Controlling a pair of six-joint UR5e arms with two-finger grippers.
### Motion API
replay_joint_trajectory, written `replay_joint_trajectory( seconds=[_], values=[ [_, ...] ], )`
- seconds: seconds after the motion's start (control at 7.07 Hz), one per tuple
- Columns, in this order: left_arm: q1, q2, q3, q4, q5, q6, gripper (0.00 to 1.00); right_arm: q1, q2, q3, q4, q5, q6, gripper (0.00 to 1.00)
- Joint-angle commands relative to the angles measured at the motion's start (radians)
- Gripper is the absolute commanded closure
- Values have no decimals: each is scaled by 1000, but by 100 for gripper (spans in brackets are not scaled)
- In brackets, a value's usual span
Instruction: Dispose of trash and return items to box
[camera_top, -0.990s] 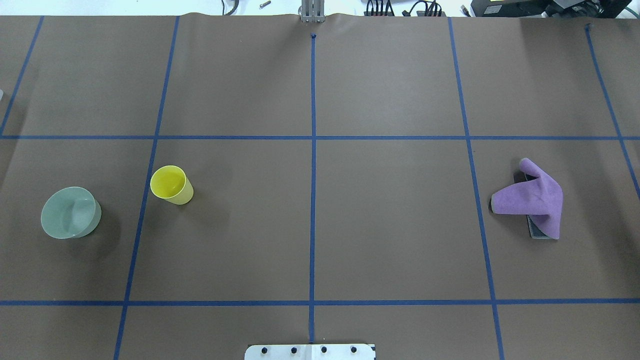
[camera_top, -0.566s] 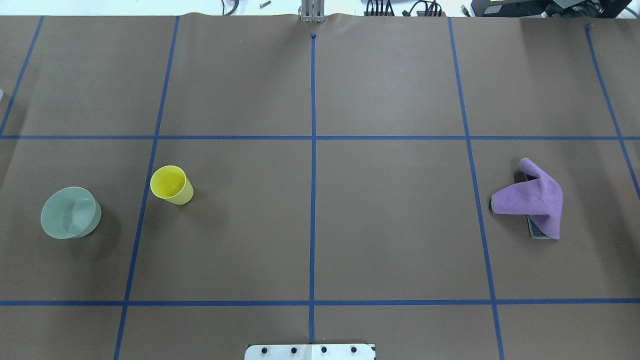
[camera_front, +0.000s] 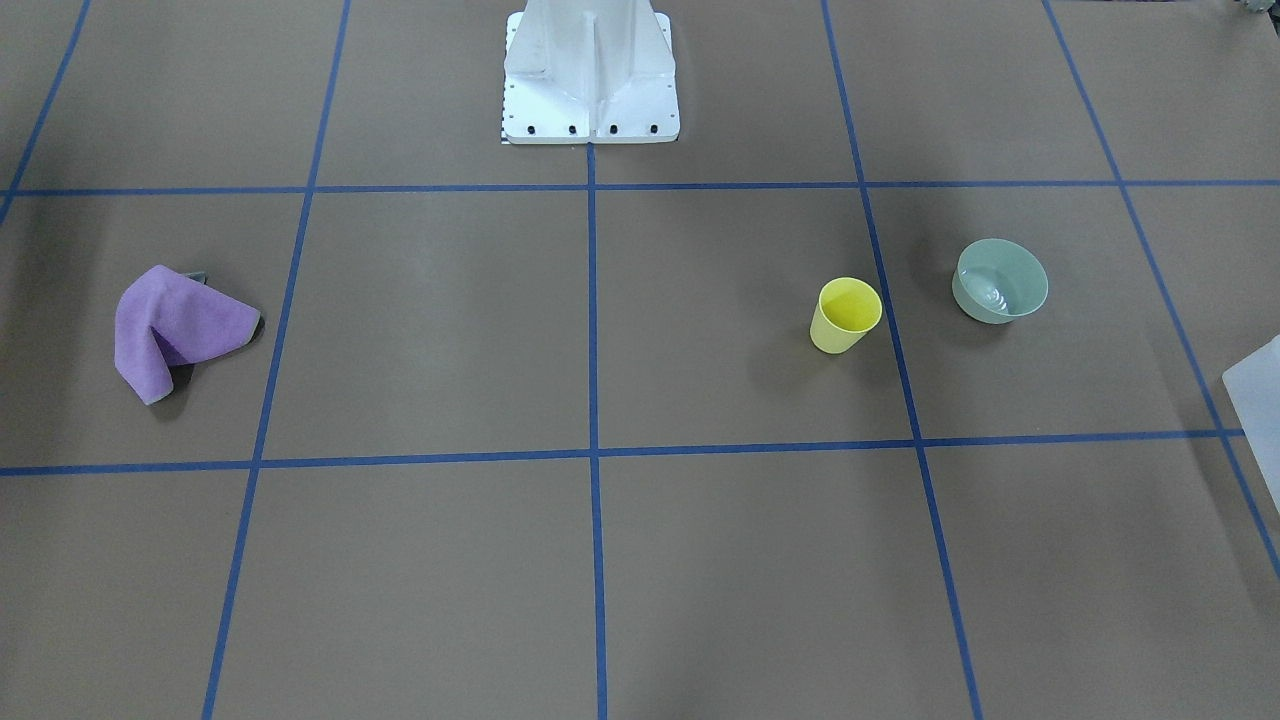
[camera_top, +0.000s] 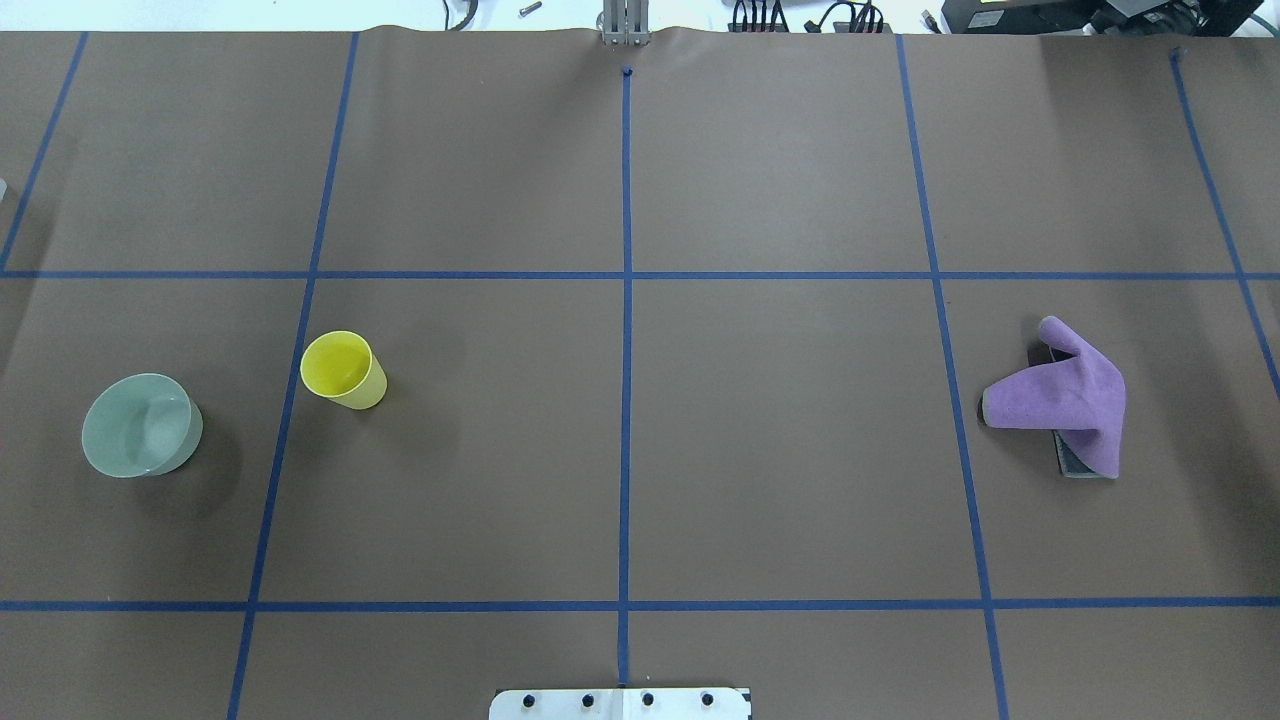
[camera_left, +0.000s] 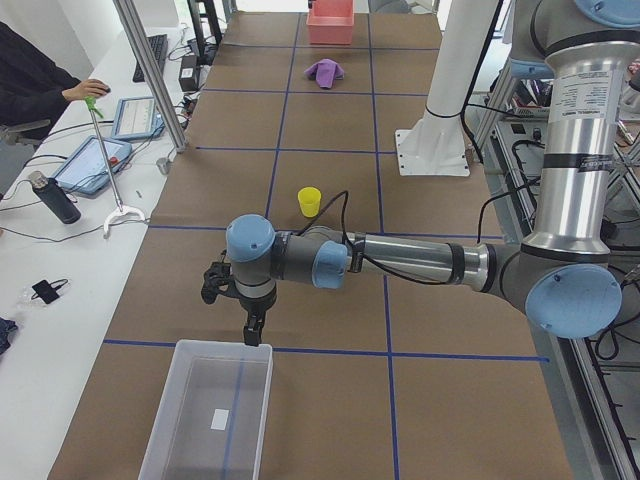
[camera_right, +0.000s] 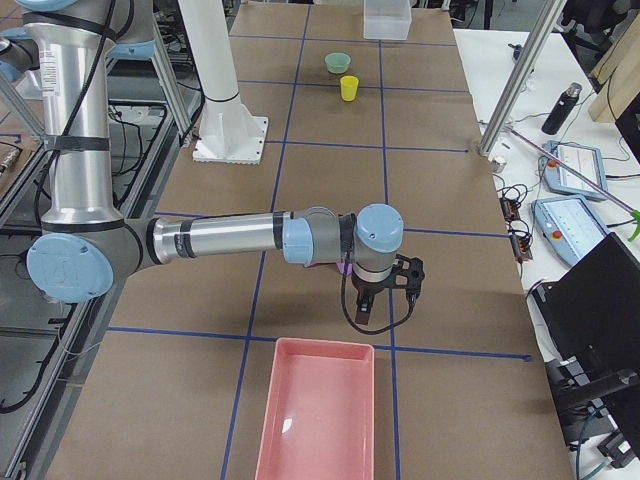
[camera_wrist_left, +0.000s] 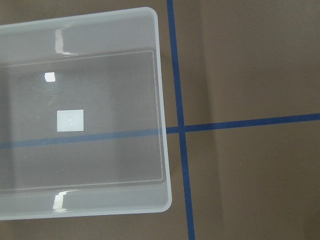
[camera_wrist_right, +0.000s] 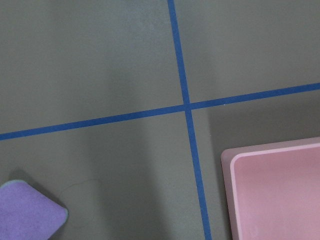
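The pale grey-green bowl (camera_top: 140, 425) and the yellow cup (camera_top: 343, 368) stand upright and apart on the table's left side; both also show in the front view, the bowl (camera_front: 1000, 280) and the cup (camera_front: 847, 314). The frosted box (camera_wrist_left: 80, 115) is empty and lies below the left wrist camera. My left gripper (camera_left: 254, 333) hangs just over the rim of the box (camera_left: 210, 420). My right gripper (camera_right: 362, 310) hangs near a pink tray (camera_right: 318, 415). Both grippers show only in side views, so I cannot tell whether they are open or shut.
A purple cloth (camera_top: 1065, 395) is draped over a dark flat object (camera_top: 1075, 462) on the table's right side. The pink tray (camera_wrist_right: 275, 190) is empty. The white robot pedestal (camera_front: 590, 70) stands at the table's near middle edge. Operators' gear lies beyond the far edge.
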Motion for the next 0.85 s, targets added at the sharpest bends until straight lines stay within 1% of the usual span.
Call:
replay_joint_trajectory(
  seconds=[0.0,0.28,0.42,0.57,0.71],
  values=[
    [3,-3,-9,3,-1,-3,1,-4,16,12,-1,5,1,0],
    [3,-1,-30,-4,-6,-10,1,-5,21,-5,1,-6,1,0],
    [3,-6,-57,-8,-30,-144,1,-5,18,1,1,-6,3,0],
    [30,-17,-96,-14,-58,-276,1,-6,16,1,1,-6,3,0],
    [67,-8,-105,-20,-64,-330,1,-6,16,-1,1,-3,3,0]
  ],
)
